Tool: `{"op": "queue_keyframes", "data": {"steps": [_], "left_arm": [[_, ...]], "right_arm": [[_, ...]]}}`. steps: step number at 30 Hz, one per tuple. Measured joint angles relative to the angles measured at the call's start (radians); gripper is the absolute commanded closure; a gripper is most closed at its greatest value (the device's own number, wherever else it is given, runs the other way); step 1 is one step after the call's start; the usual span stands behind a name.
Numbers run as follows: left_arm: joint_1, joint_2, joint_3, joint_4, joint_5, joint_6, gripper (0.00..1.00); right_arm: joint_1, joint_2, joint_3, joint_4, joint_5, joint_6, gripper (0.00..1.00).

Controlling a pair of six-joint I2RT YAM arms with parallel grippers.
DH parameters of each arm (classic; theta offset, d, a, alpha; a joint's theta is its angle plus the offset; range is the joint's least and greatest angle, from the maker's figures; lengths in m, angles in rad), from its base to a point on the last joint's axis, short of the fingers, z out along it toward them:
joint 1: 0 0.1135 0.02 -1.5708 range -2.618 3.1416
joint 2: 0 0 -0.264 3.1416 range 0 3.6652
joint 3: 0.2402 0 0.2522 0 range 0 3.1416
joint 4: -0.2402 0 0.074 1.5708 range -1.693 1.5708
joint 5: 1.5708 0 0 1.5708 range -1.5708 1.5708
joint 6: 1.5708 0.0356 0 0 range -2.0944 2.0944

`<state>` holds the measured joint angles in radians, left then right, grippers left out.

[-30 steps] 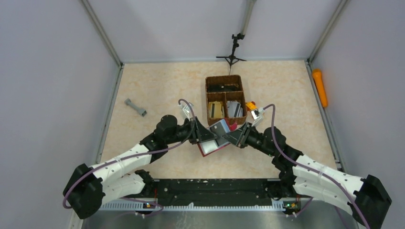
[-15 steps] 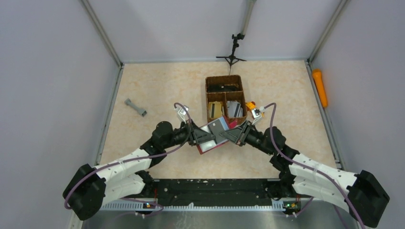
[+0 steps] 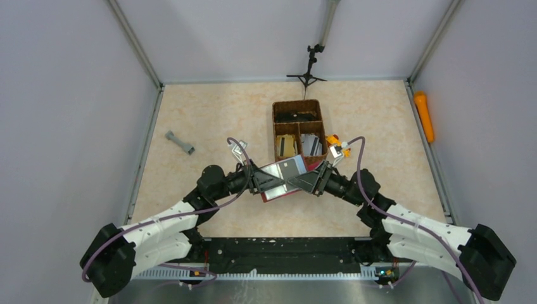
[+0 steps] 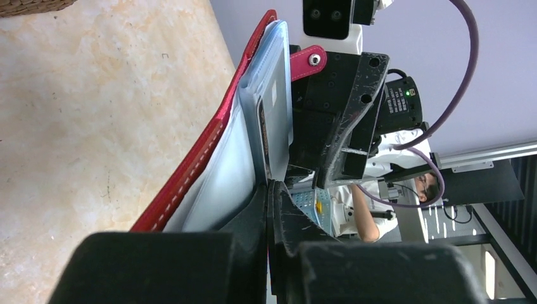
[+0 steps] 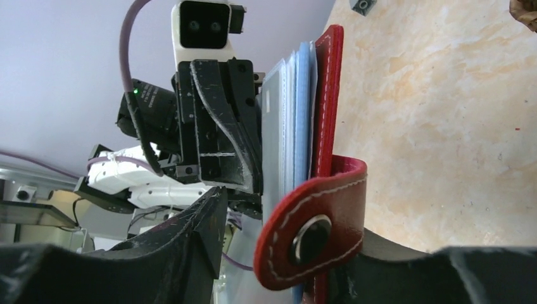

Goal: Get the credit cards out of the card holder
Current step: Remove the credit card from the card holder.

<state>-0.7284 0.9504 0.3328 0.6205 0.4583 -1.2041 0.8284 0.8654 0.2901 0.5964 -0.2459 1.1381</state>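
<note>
So: card holder (image 3: pixel 278 194) held open over the counter (image 3: pixel 209 120), just before the basket (image 3: pixel 277 114); my left gripper (image 3: pixel 261 183) pinched shut on its sleeves, right gripper (image 3: pixel 308 182) part open around the red cover, credit cards (image 3: pixel 290 168) inside

The beige marbled table (image 3: pixel 209 114) carries a brown basket (image 3: pixel 275 134) past its middle, with a small orange thing (image 3: pixel 332 139) just beside the basket's right wall. A grey dumbbell-shaped piece (image 3: pixel 180 142) lies well apart to the left. A little black tripod (image 3: pixel 308 73) stands at the far edge. An orange stick (image 3: pixel 425 116) lies along the right rail.
</note>
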Motion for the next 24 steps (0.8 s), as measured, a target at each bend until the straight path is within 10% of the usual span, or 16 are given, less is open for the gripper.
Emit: {"op": "queue_keyframes", "data": {"steps": [14, 24], "left_arm": [[0.000, -0.012, 0.000, -0.006, 0.008, 0.002, 1.00], [0.000, -0.050, -0.002, -0.040, 0.008, 0.010, 1.00]], "right_arm": [[0.001, -0.154, -0.057, -0.058, 0.081, 0.007, 0.83], [0.001, -0.177, -0.061, -0.089, 0.116, 0.007, 0.85]]}}
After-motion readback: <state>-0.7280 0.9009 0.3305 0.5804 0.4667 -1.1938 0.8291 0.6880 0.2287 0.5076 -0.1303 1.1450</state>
